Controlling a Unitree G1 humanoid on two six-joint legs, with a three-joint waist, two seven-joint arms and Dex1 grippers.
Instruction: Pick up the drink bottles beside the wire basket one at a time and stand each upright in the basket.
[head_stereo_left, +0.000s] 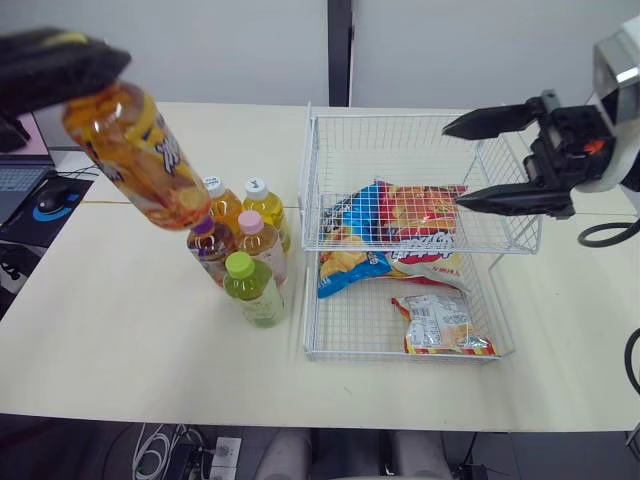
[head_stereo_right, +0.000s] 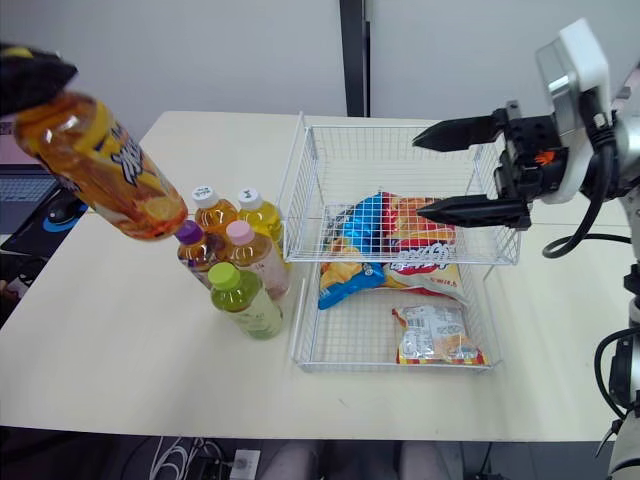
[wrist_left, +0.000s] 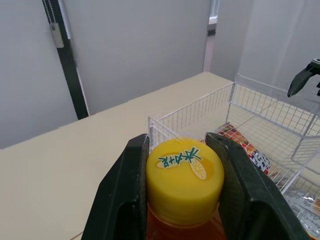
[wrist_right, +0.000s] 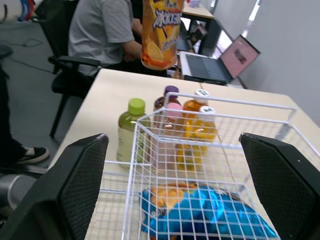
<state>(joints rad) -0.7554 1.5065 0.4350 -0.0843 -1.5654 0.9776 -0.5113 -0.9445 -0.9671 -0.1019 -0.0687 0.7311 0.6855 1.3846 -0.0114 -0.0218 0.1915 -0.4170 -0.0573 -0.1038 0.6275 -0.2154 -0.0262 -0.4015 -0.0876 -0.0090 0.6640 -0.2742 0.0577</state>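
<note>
Clenched on the yellow cap (wrist_left: 184, 175) from both sides by the left gripper (wrist_left: 180, 142): the orange drink bottle (head_stereo_left: 135, 155), up in the air over the left part of the worktop (head_stereo_left: 120, 330). Tilted along its long axis, cap high and toward the robot's left, base low and aimed toward the right. Just below that base, five other bottles (head_stereo_left: 245, 240) standing in a tight cluster, just beside the left wall of the wire basket (head_stereo_left: 305, 300). So: basket to the right of the held bottle, cluster in between.

Probably needs carrying rightward, high enough to clear the caps and the wire rim, then righting before lowering. Inside, snack bags (head_stereo_left: 400, 215) across the middle and a small packet (head_stereo_left: 440, 325) near the front right; bare wire at the near-left corner looks like the best open room. Over the basket's far right, the right gripper (head_stereo_left: 452, 165), released and empty, spread wide; worth keeping apart from it.
</note>
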